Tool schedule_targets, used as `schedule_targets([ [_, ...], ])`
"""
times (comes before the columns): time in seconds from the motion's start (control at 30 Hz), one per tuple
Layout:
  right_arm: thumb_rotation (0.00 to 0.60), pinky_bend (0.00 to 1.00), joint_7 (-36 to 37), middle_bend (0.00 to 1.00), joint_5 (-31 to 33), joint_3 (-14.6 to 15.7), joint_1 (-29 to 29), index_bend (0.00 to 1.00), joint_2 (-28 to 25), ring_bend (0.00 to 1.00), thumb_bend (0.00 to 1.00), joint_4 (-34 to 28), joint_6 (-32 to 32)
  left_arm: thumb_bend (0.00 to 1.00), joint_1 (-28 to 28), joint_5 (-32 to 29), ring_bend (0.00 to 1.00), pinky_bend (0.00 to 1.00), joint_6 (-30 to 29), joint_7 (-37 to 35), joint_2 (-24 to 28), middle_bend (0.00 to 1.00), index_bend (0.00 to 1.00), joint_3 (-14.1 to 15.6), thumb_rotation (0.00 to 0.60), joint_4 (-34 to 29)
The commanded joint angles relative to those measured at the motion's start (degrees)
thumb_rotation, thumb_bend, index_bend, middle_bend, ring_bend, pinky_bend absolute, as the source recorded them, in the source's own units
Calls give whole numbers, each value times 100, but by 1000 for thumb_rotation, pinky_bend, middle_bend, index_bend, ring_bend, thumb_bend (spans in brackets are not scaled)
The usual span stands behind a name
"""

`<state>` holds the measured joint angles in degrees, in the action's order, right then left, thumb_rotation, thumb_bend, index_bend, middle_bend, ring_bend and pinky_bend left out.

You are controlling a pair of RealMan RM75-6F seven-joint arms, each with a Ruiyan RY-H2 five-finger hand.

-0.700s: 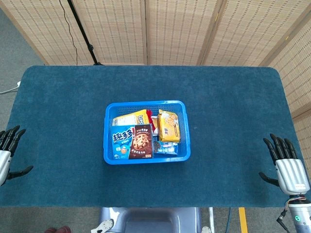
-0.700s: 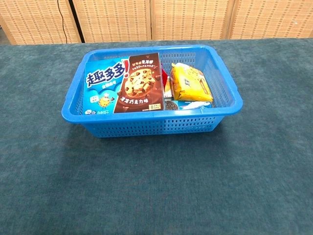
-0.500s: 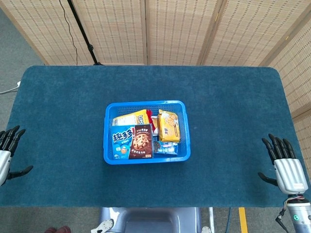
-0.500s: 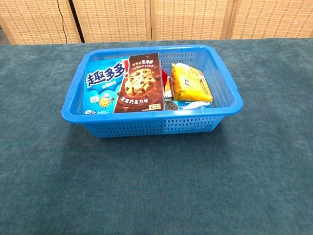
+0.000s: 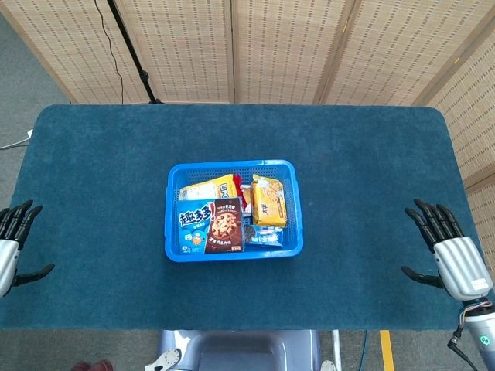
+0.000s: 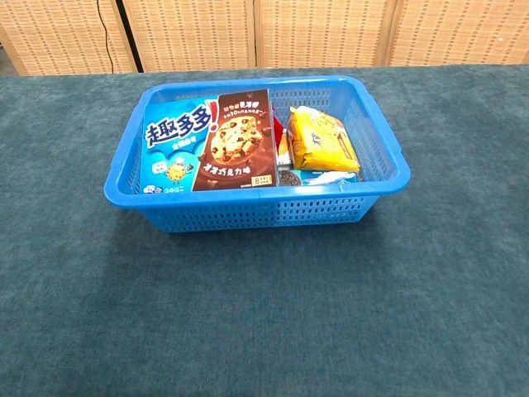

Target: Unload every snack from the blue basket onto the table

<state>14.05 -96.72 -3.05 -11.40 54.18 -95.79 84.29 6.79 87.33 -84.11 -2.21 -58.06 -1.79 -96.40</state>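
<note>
From the head view, the blue basket [image 5: 233,210] is seen mid-desk [image 5: 93,170], full of snacks; the left hand [image 5: 11,246] and right hand [image 5: 447,249] are spread empty at the edges. From the chest view, the cookie box [image 6: 207,142] is propped at a slant, so the basket could be dragged when lifted.

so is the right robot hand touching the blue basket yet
Apart. The head view shows the right robot hand open near the table edge, with bare cloth between it and the blue basket.
</note>
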Motion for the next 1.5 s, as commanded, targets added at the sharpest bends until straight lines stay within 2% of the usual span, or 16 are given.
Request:
schedule_targets([
  [0.03,600,0,842,0,-331,-25,-532,0,-601,0,0,-553,-560,0,5,-14,0,0,4,29,9,0,0,-11,600,-40],
  [0.23,600,0,1627,0,-290,-300,-1333,0,-826,0,0,-1072,-1386,0,40,-73,0,0,90,142,19,0,0,-22,600,-169],
  [0.4,600,2,2684,0,72,-629,-2274,0,-668,0,0,-1275,-2464,0,56,-144,0,0,113,213,41,0,0,-59,600,-307],
  [0.53,600,4,3009,0,447,-865,-2909,0,-397,0,0,-1159,-3230,0,47,-203,0,0,87,253,54,0,0,-93,600,-381],
  [0.73,600,5,2923,0,1126,-1097,-3661,0,232,0,0,-728,-4195,0,95,-361,0,0,146,260,132,0,0,-192,600,-512],
  [0.8,600,6,2875,0,1540,-1204,-4045,0,653,0,0,-381,-4683,0,125,-431,0,0,172,318,159,0,0,-239,600,-569],
  [1.03,600,17,2559,0,2440,-1361,-4664,0,1308,0,0,366,-5454,0,123,-491,0,0,157,288,168,0,0,-277,600,-533],
  [1.2,600,32,2474,0,2850,-1427,-4818,0,1442,0,0,528,-5736,0,148,-524,0,0,191,240,164,0,0,-303,600,-476],
  [1.4,600,56,2393,0,3025,-1387,-4850,0,1432,0,0,633,-6017,0,187,-571,0,0,256,237,156,0,0,-324,600,-441],
  [1.5,600,70,2459,0,3177,-1352,-4887,0,1379,0,0,674,-6374,0,208,-591,0,0,285,255,149,0,0,-335,600,-437],
])
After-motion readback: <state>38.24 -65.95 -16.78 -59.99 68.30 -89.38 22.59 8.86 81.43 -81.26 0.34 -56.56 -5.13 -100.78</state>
